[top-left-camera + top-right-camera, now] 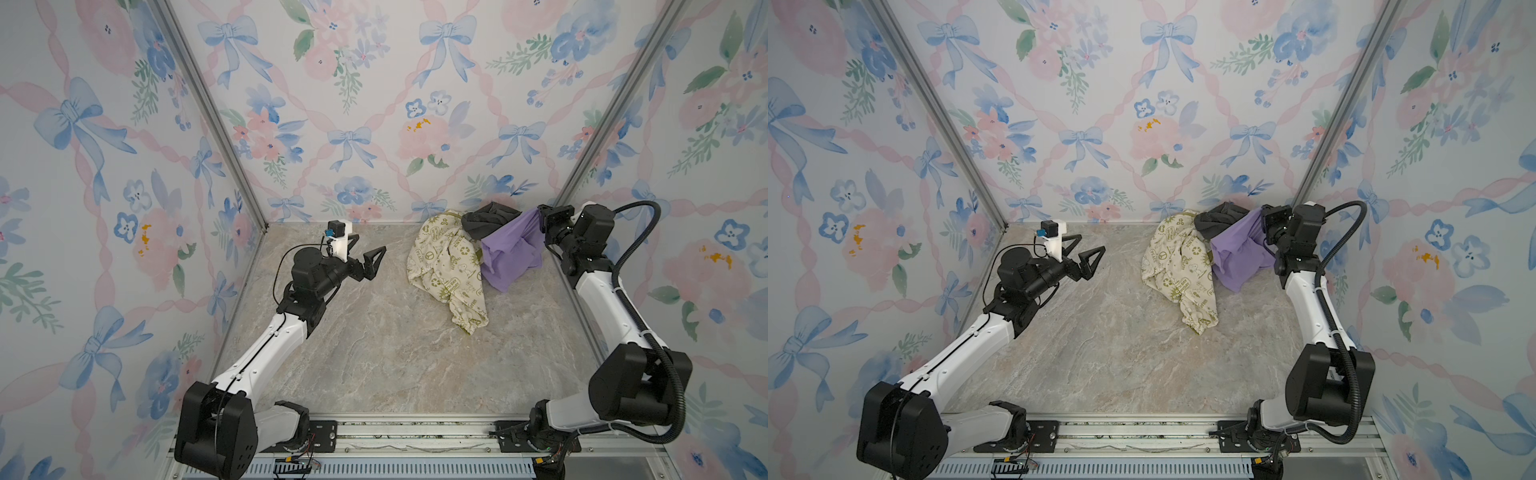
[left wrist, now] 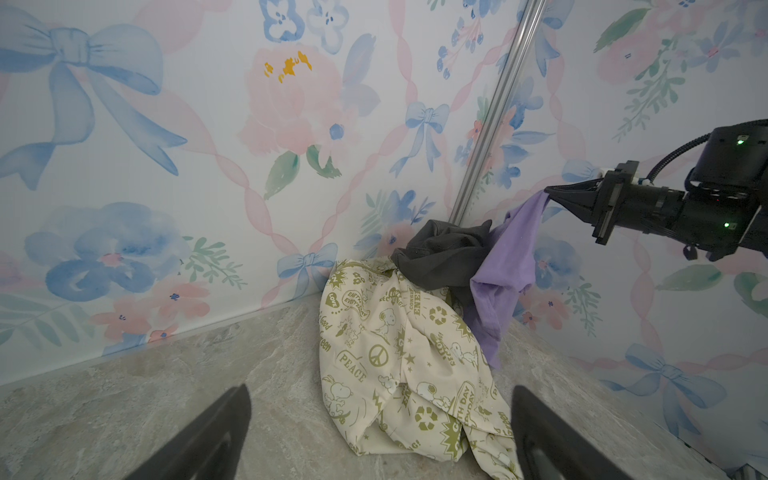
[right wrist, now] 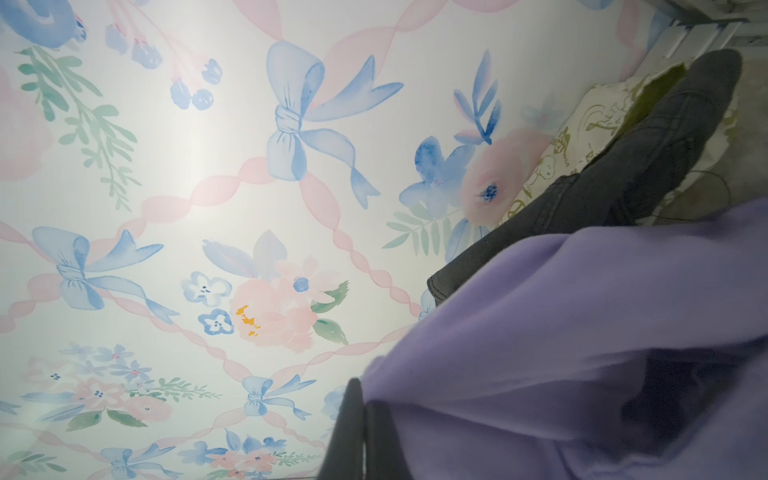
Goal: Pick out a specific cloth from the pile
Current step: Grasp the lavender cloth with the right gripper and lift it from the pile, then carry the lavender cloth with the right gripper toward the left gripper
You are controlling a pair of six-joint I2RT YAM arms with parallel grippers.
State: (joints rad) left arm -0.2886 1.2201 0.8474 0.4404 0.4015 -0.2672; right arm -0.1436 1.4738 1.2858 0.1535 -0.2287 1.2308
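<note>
**Far right corner of the desk: lavender cloth pinched at one end**

Near side: marbled desk (image 1: 374, 353), with both arm bases at its front edge.

Left half, mid-depth: left arm (image 1: 266, 349) reaches inward. The left jaws stand wide, hold nothing, hang clear above the desk and point toward the pile (image 1: 453, 257), well apart from it.

Farther back, right of middle:
- Cream cloth (image 1: 444, 270) with olive-green prints sprawls nearest, lying on the desk.
- The cloth (image 1: 513, 253), plain lavender, sits just right of the cream one and touches it. Its lower end rests on the desk.
- Dark grey cloth (image 1: 488, 222) is bunched behind, by the back wall, on the cream cloth's far edge and against the lavender.

Farthest, by the right back corner: the right jaws are clamped on the lavender cloth's upper end, raised above the desk, with the fabric stretching up to them.
</note>
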